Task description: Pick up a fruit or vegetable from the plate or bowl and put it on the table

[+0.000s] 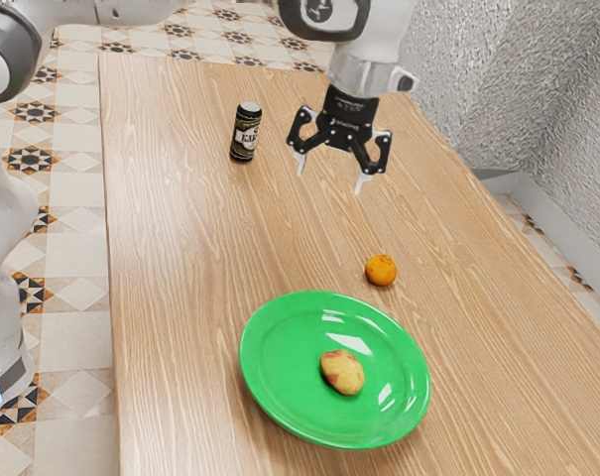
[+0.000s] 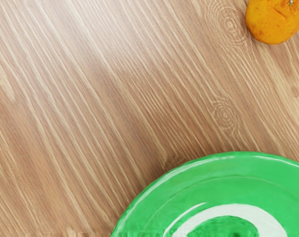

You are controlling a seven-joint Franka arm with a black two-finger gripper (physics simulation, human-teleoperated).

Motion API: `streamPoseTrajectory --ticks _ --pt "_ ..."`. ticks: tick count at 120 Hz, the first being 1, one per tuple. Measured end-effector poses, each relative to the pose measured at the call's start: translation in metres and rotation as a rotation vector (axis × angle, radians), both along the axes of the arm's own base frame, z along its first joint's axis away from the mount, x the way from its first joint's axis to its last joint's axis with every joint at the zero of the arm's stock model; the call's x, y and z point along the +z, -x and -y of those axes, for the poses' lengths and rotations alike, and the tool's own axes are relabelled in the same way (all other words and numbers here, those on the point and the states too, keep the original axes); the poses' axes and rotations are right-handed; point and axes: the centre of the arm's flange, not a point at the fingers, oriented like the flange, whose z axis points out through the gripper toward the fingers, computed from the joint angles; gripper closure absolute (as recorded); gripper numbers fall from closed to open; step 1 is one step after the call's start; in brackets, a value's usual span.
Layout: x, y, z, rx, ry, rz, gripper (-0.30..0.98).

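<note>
A round, glossy green plate [image 1: 270, 385] sits on the light-brown wood-grain tabletop [image 1: 171, 327]. On it, a little off its middle, lies an oval yellow fruit with reddish patches [image 1: 342, 372], touching neither the rim nor anything else on the plate. Just outside the plate's rim, on the tabletop, is a small round orange with a dimpled stem end [image 1: 381, 270]. Well apart from the plate, toward the far end in the exterior view, stands an upright dark can with a pale top [image 1: 246, 132]; its label bears capital letters, seemingly starting "KA", the rest too small to read. The black two-finger gripper [image 1: 331, 175] hangs above the tabletop away from the plate, its fingers spread wide with nothing between them.
</note>
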Motion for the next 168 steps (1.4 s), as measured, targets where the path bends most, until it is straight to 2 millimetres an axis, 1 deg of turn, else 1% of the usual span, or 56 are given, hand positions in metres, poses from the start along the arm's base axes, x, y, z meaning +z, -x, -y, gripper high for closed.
streamPoseTrajectory --ticks 6,13,16,19,22,26,29,32,37,45,57,69,78,88,94,103,108,115,126,134,141,155,168 --pt "-0.009 -0.009 0.002 0.003 0.005 -0.016 0.00" --pt "-0.022 -0.040 0.006 0.021 -0.011 -0.020 0.00" --pt "-0.028 -0.056 0.011 0.024 -0.018 -0.018 0.00" --pt "-0.033 -0.070 0.025 0.010 -0.022 -0.012 0.00" --pt "-0.040 -0.081 0.046 -0.014 -0.024 -0.006 0.00" --pt "-0.060 -0.095 0.077 -0.051 -0.026 -0.016 0.00" --pt "-0.077 -0.103 0.094 -0.069 -0.026 -0.026 0.00" --pt "-0.091 -0.109 0.104 -0.076 -0.023 -0.033 0.00" --pt "-0.108 -0.118 0.114 -0.077 -0.013 -0.040 0.00" --pt "-0.120 -0.125 0.119 -0.063 0.007 -0.038 0.00" --pt "-0.123 -0.131 0.114 0.067 0.039 -0.038 0.00" --pt "-0.126 -0.136 0.097 0.234 0.043 -0.051 0.00" --pt "-0.117 -0.134 0.090 0.351 0.046 -0.050 0.00" --pt "-0.120 -0.132 0.086 0.458 0.015 -0.058 0.00" --pt "-0.126 -0.130 0.087 0.513 0.000 -0.072 0.00" --pt "-0.146 -0.110 0.094 0.575 -0.020 -0.116 0.00" --pt "-0.150 -0.102 0.102 0.600 -0.022 -0.121 0.00" --pt "-0.151 -0.097 0.110 0.637 -0.020 -0.117 0.00" --pt "-0.152 -0.088 0.109 0.708 -0.010 -0.117 0.00" --pt "-0.156 -0.076 0.105 0.755 -0.003 -0.126 0.00" --pt "-0.154 -0.069 0.113 0.773 0.006 -0.120 0.00" --pt "-0.135 -0.046 0.139 0.777 0.039 -0.097 0.00" --pt "-0.137 -0.023 0.146 0.798 0.050 -0.107 0.00"
